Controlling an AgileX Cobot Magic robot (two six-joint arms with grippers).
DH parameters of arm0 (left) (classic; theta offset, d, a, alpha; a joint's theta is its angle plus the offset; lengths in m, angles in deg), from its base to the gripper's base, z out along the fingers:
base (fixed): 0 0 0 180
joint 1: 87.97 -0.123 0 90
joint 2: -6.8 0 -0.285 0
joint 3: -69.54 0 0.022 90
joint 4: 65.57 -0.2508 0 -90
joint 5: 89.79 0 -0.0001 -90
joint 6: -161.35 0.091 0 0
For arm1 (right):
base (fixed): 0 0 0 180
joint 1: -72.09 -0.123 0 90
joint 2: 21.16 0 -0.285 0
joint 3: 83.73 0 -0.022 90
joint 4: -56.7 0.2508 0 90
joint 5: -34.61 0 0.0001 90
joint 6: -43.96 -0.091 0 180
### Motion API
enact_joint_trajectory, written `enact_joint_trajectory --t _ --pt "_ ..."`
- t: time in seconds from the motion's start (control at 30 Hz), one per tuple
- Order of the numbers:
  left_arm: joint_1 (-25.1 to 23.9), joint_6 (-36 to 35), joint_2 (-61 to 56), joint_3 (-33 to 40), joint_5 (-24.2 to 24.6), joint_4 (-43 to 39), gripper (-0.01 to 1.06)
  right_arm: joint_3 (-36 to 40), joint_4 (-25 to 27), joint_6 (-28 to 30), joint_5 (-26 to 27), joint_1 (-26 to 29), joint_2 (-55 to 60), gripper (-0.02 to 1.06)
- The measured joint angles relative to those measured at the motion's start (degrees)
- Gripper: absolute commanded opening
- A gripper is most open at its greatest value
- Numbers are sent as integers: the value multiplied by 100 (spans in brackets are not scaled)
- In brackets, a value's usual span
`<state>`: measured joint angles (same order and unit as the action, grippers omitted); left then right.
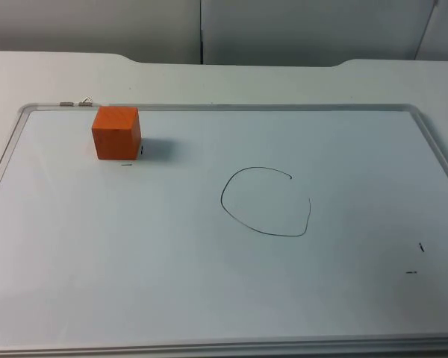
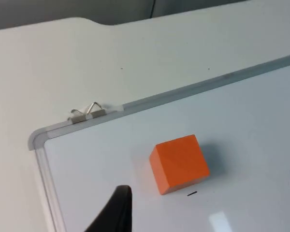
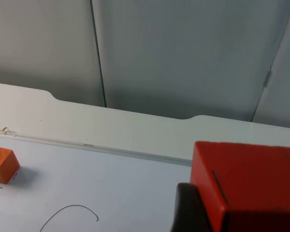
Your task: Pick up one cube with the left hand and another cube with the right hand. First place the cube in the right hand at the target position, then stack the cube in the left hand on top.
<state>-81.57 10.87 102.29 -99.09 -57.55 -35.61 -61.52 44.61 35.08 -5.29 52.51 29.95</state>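
Right gripper (image 3: 217,212) is pinching a red cube (image 3: 251,183), lifted off the whiteboard (image 1: 209,298); cube's big in my right wrist view, one black finger (image 3: 188,210) pressed against its side. Other finger is hidden behind the cube, so I can't judge how centred the pinch is.

Left gripper (image 2: 117,212) is still well above the orange cube (image 1: 116,133), which sits flat on the whiteboard near the far left corner, close to the clips (image 1: 76,101) on the frame. One fingertip is visible in the left wrist view; the left is spread open. Not holding anything as far as I see, so left pick looks not yet done.

Target I take to be the drawn circle (image 1: 266,202), mid-board, nothing in it, well apart from the orange cube.

Risks as I see them:
- left finger comes down on the orange cube's top edge instead of straddling it → cube skids on the slick board, maybe into the frame
- cube sits slightly rotated to my fingers → corner pinch, twists on lift
- red cube held off-centre → tilts on release, lands askew in the circle, bad base for stacking
- both arms converging on the circle → keep left clear until right has placed and retreated
- stacking offset → orange slides off red
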Motion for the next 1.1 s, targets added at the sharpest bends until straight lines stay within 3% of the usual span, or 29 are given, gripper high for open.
enact_joint_trajectory --t 0.13,0.3,0.63,1.1 --pt "501 -196 646 -55 -695 12 105 0 0 0 8 0 0 0" --pt "763 -621 1345 -397 -1115 -169 105 0 0 0 8 0 0 0" --pt "831 -1485 2521 -959 -1279 -686 105 0 0 0 8 0 0 0" --pt "831 -1612 3325 -959 -1675 -780 105 0 0 0 26 0 0 0"
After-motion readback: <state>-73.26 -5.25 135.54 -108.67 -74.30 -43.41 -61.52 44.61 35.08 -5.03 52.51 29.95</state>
